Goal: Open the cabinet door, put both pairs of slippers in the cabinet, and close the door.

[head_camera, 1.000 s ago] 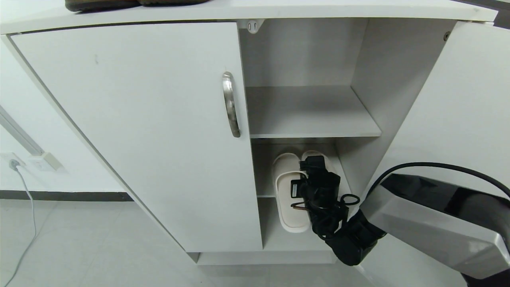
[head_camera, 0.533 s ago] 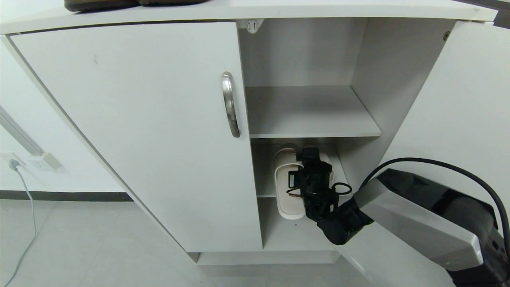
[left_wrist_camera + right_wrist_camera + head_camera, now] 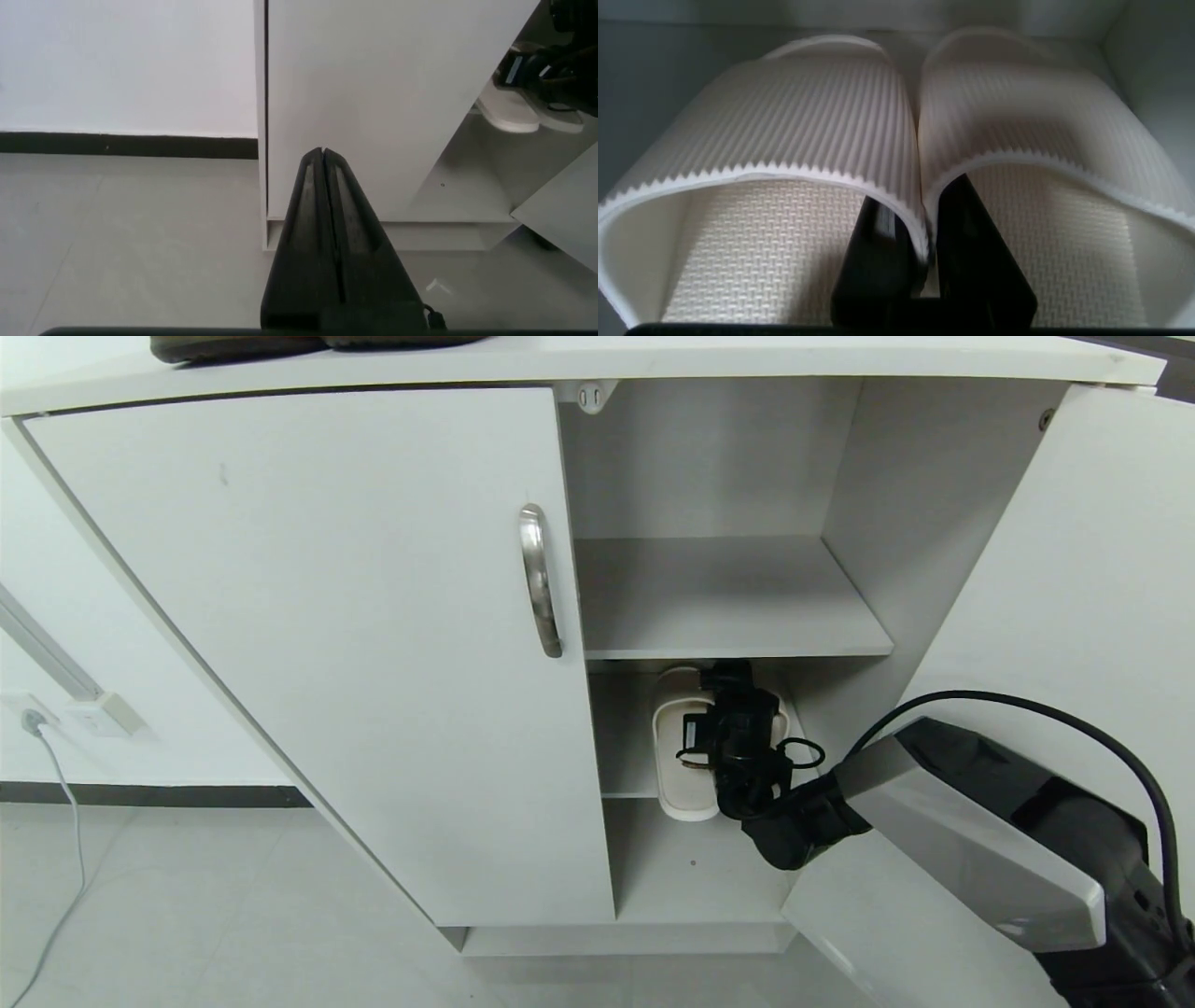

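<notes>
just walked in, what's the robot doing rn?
The right gripper is shut on the white slippers, pinching their inner edges together. The pair sits partway onto the second shelf of the cabinet, past the open right door. The dark slippers lie on top of the cabinet. The left gripper is shut, low before the closed left door.

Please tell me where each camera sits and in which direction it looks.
Head view: on the robot's head, looking forward and down at the cabinet; right arm and right gripper show.
Left wrist view: low, behind the shut left gripper, facing the closed door and floor.
Right wrist view: behind the right gripper, facing the white slippers it pinches.
Shared: head and left wrist views both show those slippers.
</notes>
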Motion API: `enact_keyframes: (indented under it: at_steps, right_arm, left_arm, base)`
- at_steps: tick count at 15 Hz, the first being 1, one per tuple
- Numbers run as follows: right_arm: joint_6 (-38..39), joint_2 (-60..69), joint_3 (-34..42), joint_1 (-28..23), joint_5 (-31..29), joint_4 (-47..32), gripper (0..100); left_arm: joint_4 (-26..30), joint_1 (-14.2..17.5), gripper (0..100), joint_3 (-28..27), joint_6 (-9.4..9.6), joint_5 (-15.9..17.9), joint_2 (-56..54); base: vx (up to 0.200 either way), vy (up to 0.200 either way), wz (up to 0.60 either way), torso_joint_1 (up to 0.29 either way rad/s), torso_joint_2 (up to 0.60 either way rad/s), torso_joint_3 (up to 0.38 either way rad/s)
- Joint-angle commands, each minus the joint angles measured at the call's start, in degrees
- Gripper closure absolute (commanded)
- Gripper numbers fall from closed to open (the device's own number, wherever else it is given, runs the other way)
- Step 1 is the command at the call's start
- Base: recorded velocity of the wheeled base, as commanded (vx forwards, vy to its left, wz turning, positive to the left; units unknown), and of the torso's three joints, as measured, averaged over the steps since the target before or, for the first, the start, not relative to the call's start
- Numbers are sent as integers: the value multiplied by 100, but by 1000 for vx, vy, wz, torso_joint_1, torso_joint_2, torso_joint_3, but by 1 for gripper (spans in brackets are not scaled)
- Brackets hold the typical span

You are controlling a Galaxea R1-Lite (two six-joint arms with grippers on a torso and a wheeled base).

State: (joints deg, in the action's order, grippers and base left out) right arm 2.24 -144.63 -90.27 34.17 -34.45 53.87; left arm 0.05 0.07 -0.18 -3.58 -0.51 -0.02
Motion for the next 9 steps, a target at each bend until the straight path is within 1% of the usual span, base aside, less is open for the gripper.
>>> enact_keyframes:
  at_steps: [1, 3, 9]
  right_arm:
    - [-5, -13, -87, -16, 17, -26, 100]
    - [-75, -74, -122, -33, 105, -26, 100]
    - [-92, -171, -122, -68, 114, -8, 100]
  left_arm:
    - [4, 1, 100, 1, -2, -2, 11]
    - [-5, 1, 100, 1, -2, -2, 2]
    - [4, 1, 100, 1, -11, -2, 2]
  base:
    - [0, 0, 0, 0, 0, 0]
    - [0, 0, 0, 0, 0, 0]
    - [0, 0, 0, 0, 0, 0]
